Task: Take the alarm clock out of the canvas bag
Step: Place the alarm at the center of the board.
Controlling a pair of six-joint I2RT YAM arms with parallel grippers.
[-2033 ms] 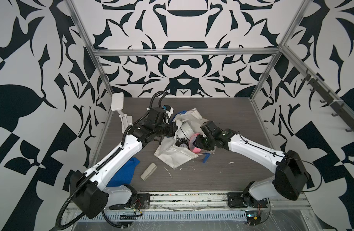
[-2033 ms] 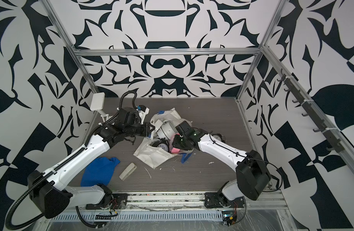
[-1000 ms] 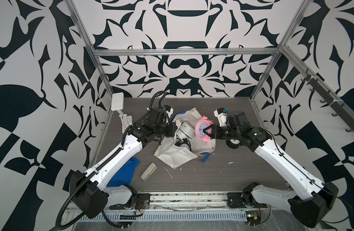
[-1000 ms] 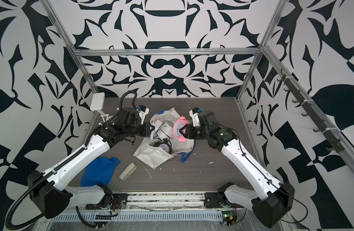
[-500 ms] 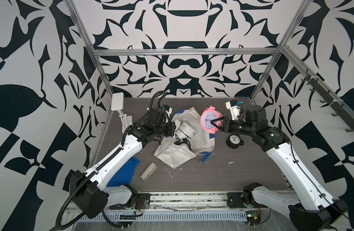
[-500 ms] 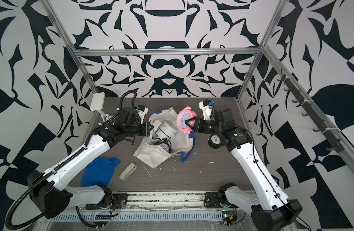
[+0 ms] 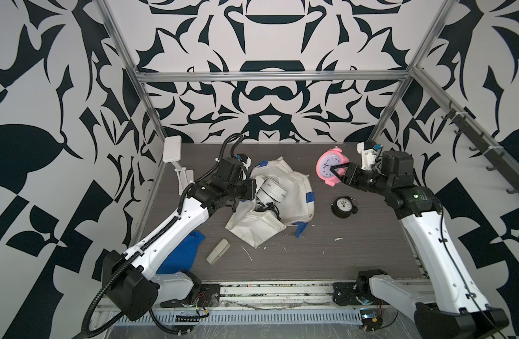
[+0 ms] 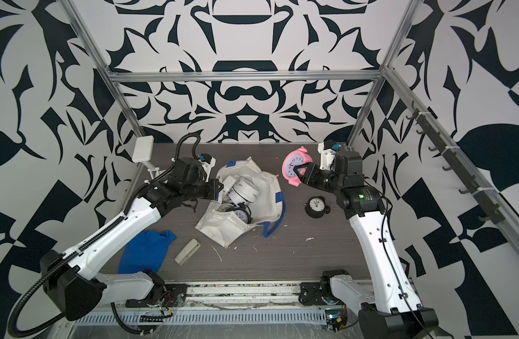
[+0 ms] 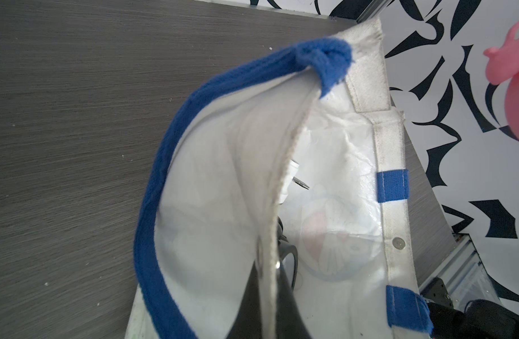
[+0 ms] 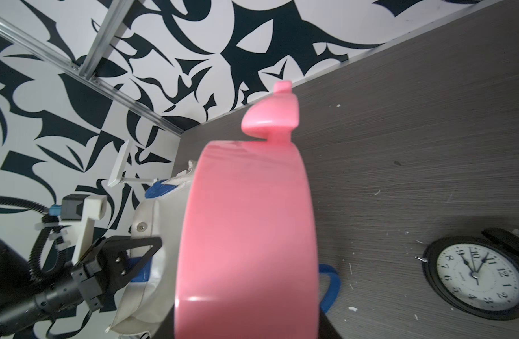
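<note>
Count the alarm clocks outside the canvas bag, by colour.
Pink clock: 1, held in the right gripper
Black clock: 1, lying on the table
Total: 2

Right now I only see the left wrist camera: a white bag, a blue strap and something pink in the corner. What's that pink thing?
Observer: A pink alarm clock, clamped in the right claw, held up off the table, outside the canvas bag.
Operator: So is the bag empty?
Observer: No. A round white case, seemingly another clock, sits in its mouth.
Operator: Anything else out already?
Observer: A black alarm clock lies on the table beside the bag.
</note>
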